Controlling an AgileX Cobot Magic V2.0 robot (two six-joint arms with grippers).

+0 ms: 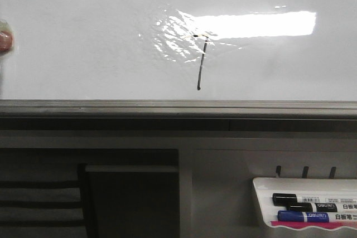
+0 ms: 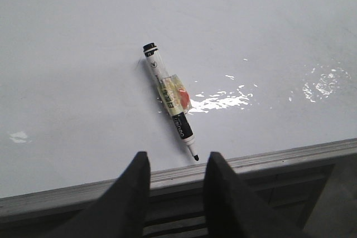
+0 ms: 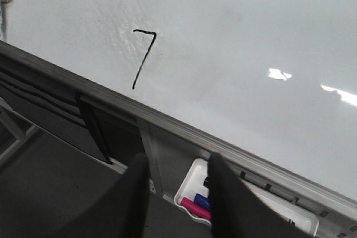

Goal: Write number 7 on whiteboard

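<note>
The glossy whiteboard [image 1: 83, 43] lies flat, with a grey rail along its near edge. A thin black number 7 [image 1: 201, 65] is drawn near its middle, under the bright light reflection; it also shows in the right wrist view [image 3: 142, 57]. A black-and-white marker [image 2: 168, 100] lies uncapped on the whiteboard [image 2: 72, 82], tip toward the rail. My left gripper [image 2: 177, 163] is open and empty, just short of the rail near the marker's tip. My right gripper [image 3: 175, 165] is open and empty, off the whiteboard [image 3: 251, 43], over the tray.
A small white marker tray [image 1: 262, 185] hangs below the rail at front right with black, blue and pink markers [image 1: 304, 207]; it also shows in the right wrist view [image 3: 192, 176]. A dark frame and slats sit below the board's edge. A small reddish object [image 1: 4, 40] sits at the board's far left.
</note>
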